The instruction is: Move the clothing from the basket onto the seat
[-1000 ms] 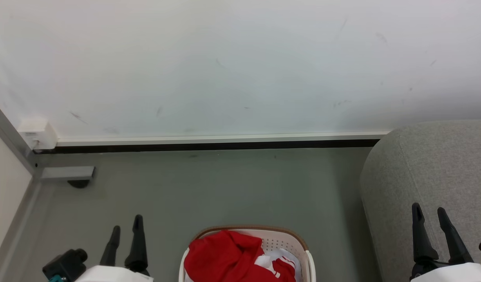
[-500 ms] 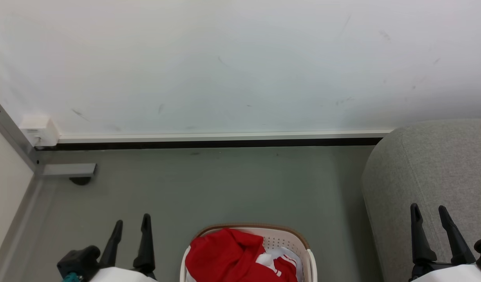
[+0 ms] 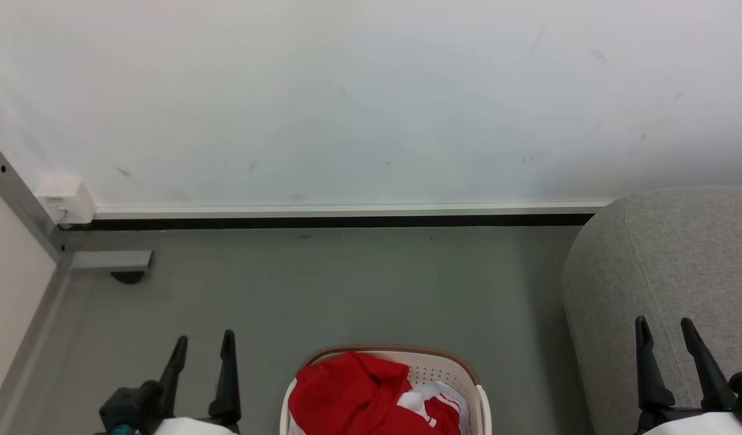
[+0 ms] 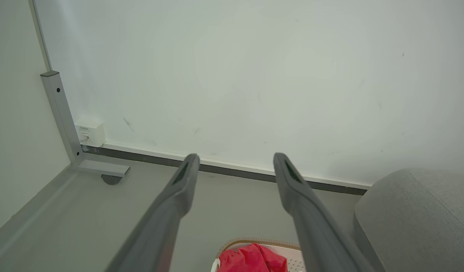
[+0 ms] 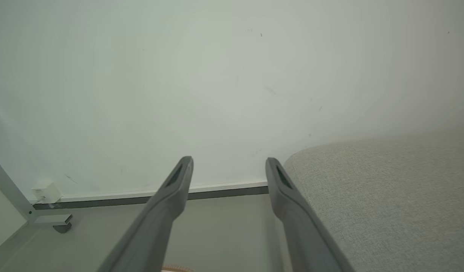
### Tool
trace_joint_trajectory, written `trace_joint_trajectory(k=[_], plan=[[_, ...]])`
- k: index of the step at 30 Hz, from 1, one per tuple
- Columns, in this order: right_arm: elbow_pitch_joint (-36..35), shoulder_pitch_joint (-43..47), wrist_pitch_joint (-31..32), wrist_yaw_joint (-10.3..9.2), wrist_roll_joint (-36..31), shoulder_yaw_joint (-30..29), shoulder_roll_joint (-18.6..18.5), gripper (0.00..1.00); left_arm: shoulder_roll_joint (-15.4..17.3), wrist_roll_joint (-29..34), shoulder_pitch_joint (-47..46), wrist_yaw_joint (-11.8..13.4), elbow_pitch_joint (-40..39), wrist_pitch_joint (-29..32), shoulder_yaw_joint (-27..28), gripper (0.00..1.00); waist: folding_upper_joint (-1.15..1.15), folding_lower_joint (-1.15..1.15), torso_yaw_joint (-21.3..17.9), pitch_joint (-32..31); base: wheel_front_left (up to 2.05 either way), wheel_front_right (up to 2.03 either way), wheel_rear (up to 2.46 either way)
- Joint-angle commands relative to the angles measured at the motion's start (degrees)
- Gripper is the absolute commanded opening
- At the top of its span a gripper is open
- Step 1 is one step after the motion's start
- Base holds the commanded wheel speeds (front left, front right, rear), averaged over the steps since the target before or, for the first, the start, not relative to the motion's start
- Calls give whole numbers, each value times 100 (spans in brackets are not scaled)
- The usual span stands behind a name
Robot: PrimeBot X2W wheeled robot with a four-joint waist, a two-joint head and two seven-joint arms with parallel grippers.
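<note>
Movement since a second ago is small: my left gripper (image 3: 204, 335) is now sitting closer to the basket (image 3: 395, 350) in the head view, and its two fingers are standing just as wide apart as they were. My right gripper (image 3: 663, 320) is staying almost where it was, showing against the front of the seat (image 3: 679, 254). The whole head view is shifting slightly too, so my camera is moving a bit.

I am looking down at one basket, standing on the grey floor (image 3: 347, 284) between my two grippers and just left of the seat, with its near part cut off by the bottom edge. It is holding the clothing (image 3: 347, 393): a heap of red fabric is filling its left and middle, and one white piece (image 3: 434, 394) with red stripes is lying against its right wall. I cannot tell how many red garments are making up the heap. All the clothing I am seeing is lying in the basket.

I am counting one seat, one basket and two grippers with two fingers each. Both pairs are standing spread, gripping nothing and pointing towards the white wall (image 3: 371, 90).
</note>
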Motion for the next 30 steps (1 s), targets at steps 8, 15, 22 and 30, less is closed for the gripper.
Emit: trace_joint_trajectory(k=[8, 15, 22, 30], plan=[[112, 2, -136, -10, -191, -62, 42, 100, 72, 510, 57, 37, -51, -152, -20, 100, 0, 0, -20, 1, 0, 0, 0], [250, 9, -210, -11, -308, -22, 53, 100, 65, 694, 64, -37, 42, -225, 24, 100, 0, 0, -40, 16, 0, 0, 0], [369, 3, -289, -11, -411, 39, 16, 100, 22, 911, 82, -147, 122, -296, 75, 100, 0, 0, -47, 11, 0, 0, 0], [468, -33, -337, -12, -481, 94, -36, 100, -2, 1142, 96, -197, 142, -343, 88, 100, 0, 0, -63, 15, 0, 0, 0]])
